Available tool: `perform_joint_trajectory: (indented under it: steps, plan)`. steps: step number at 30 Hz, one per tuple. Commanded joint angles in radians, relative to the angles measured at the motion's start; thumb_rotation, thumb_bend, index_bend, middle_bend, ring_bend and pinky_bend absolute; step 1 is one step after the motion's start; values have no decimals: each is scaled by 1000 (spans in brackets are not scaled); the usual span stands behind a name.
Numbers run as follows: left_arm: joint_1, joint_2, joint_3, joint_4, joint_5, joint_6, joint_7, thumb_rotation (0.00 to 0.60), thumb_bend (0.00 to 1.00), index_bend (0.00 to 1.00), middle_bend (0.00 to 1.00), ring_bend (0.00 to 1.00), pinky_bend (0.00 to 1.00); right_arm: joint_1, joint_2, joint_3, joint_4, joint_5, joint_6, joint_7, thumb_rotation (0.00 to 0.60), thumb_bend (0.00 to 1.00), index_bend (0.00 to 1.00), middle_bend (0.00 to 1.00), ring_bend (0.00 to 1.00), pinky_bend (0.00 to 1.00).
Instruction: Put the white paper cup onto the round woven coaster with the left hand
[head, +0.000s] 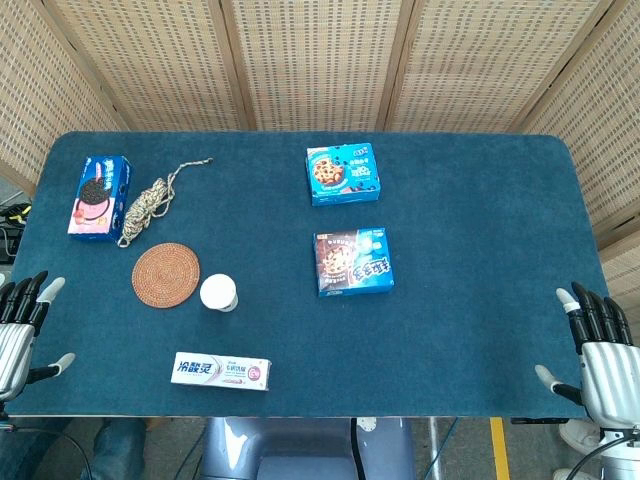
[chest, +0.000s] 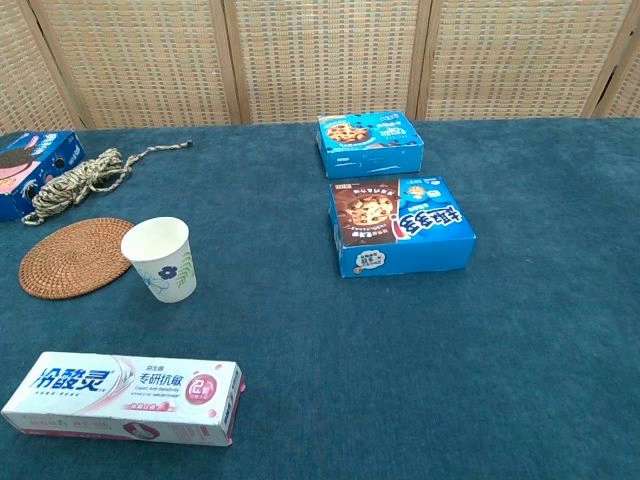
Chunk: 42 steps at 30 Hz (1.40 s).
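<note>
The white paper cup (head: 219, 293) (chest: 160, 258) with a small blue flower print stands upright on the blue cloth, just right of the round woven coaster (head: 166, 275) (chest: 74, 258), close to its edge and not on it. My left hand (head: 22, 333) hovers at the table's near left corner, fingers spread, holding nothing, well left of the coaster. At the near right corner my right hand (head: 600, 355) is open too, far from the cup. Neither hand shows in the chest view.
A toothpaste box (head: 221, 371) (chest: 122, 397) lies near the front edge below the cup. A coil of rope (head: 148, 204) (chest: 75, 181) and an Oreo box (head: 100, 197) sit behind the coaster. Two blue cookie boxes (head: 343, 174) (head: 353, 262) lie mid-table.
</note>
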Motion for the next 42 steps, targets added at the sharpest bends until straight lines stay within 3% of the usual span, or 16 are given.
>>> perform_joint_trajectory:
  steps: [1,15,20,24,27,31,37,42]
  plan:
    - [0,-1,0,0,0,0,2,600,0,0,0,0,0,-1,0,0,0,1,1,1,600,0,25,0,0,0]
    - [-40,-2,-7,2,17,-53,22,600,0,0,0,0,0,-1,3,-7,-12,-16,-2,4,600,0,25,0,0,0]
    - [-151,-30,-67,38,6,-166,60,600,0,0,0,0,0,3,6,-6,-69,-4,-11,-39,600,0,26,0,0,0]
    - [-288,-61,-111,97,12,-325,4,600,0,0,0,0,5,5,9,1,-72,12,-12,-36,600,0,25,0,0,0]
    - [-360,-105,-126,147,15,-405,-35,600,0,0,0,1,77,7,11,5,-72,25,-14,-30,600,0,25,0,0,0]
    - [-422,-153,-136,203,13,-470,-18,600,0,0,0,88,197,9,13,10,-69,41,-17,-23,600,0,27,0,0,0]
    - [-492,-224,-121,251,1,-560,52,600,0,0,0,113,219,12,15,12,-63,57,-25,-4,600,0,31,0,0,0]
    - [-512,-269,-117,276,-20,-568,68,600,0,0,0,124,227,14,17,15,-60,65,-28,3,600,0,32,0,0,0]
